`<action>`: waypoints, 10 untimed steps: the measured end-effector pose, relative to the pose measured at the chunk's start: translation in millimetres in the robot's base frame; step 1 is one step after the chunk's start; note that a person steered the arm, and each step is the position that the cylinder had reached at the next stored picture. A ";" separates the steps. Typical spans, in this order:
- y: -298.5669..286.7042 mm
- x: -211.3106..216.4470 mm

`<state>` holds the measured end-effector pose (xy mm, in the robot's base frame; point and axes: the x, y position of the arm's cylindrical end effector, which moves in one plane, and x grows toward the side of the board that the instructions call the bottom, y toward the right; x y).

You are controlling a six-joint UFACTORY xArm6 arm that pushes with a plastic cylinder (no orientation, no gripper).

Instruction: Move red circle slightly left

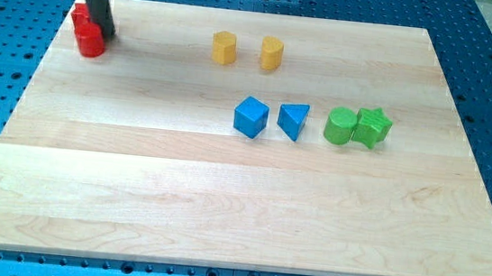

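The red circle [89, 43] lies near the board's top left corner. A second red block [79, 15], its shape unclear, sits just above it and is partly hidden by the rod. My tip [107, 33] stands at the red circle's upper right edge, touching or nearly touching it. The dark rod rises from there out of the view's top.
Two yellow blocks [225, 47] [271, 53] sit at the top centre. A blue cube [251, 117] and a blue triangle [293, 120] sit mid-board. A green circle [340, 126] touches a green star [373, 127] to their right. The wooden board [221, 208] rests on a blue perforated table.
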<state>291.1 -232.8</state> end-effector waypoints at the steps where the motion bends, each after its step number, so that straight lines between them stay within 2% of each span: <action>1: 23.7 14.0; 2: 50.7 22.6; 3: -4.1 47.1; 4: -9.2 57.9; 5: -43.1 96.4; 6: -71.2 100.4; 7: -69.5 67.7; 8: -68.3 55.6; 10: -54.6 63.1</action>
<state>354.3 -287.5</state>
